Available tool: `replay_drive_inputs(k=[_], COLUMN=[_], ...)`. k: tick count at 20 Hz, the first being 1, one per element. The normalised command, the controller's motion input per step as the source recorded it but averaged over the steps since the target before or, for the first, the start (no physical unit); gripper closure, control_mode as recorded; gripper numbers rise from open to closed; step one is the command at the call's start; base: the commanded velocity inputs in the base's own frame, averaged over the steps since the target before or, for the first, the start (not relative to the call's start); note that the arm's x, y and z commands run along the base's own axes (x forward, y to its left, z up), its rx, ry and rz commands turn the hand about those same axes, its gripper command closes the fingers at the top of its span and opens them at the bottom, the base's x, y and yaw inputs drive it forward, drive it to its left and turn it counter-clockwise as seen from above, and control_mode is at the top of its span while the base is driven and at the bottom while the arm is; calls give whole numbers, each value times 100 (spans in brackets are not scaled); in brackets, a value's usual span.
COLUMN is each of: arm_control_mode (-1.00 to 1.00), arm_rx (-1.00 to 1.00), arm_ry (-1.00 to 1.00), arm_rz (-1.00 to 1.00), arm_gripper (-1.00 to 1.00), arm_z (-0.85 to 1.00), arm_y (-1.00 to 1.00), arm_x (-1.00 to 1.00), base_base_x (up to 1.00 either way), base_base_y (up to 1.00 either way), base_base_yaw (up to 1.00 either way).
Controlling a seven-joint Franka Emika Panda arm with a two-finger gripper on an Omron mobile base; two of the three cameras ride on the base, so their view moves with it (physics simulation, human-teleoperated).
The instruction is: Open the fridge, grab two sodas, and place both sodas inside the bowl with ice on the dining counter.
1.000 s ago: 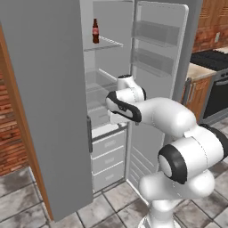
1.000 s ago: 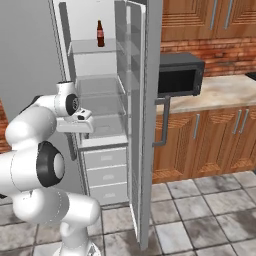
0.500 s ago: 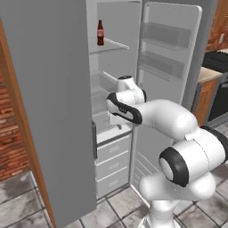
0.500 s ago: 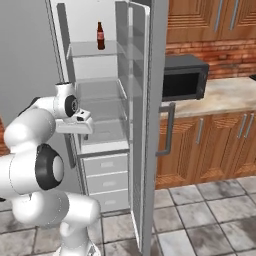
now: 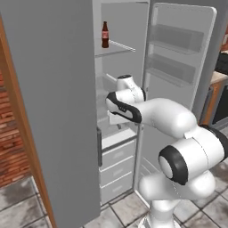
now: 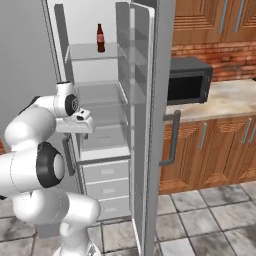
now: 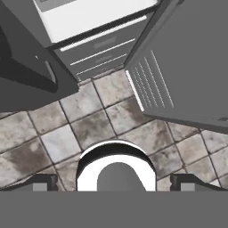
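Note:
The fridge (image 5: 53,89) stands with its right door (image 6: 150,100) swung open and its left door shut. One soda, a dark cola bottle (image 5: 105,34) (image 6: 100,38), stands on the top glass shelf. My gripper (image 5: 115,120) (image 6: 75,134) hangs in front of the middle shelves, well below the bottle, pointing down. In the hand view its fingertips (image 7: 42,182) stand wide apart, open and holding nothing, over the tiled floor, the fridge's white drawers (image 7: 98,40) and the door's underside. The bowl with ice and the dining counter are out of view.
A black microwave (image 6: 187,85) sits on the wall counter (image 6: 225,100) right of the fridge, above wooden cabinets (image 6: 215,145). A stove (image 5: 221,107) shows at the right edge. A brick wall (image 5: 13,133) lies left of the fridge.
Both base views have shifted, so the base has driven a little; the fridge looks nearer. The arm keeps its pose and the gripper stays open.

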Motion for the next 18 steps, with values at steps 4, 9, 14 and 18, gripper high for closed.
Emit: replay_drive_inputs(k=[4, 9, 14, 18], arm_control_mode=[100, 100, 100, 100], arm_rx=[0, 0, 0, 0], arm_ry=[0, 0, 0, 0], arm_rz=[0, 0, 0, 0], arm_gripper=[-100, -100, -100, -100], arm_z=[0, 0, 0, 0], arm_y=[0, 0, 0, 0], arm_x=[0, 0, 0, 0], base_base_x=[43, 45, 39, 44], base_base_y=[0, 0, 0, 0], base_base_yaw=[-4, -4, -7, -10])
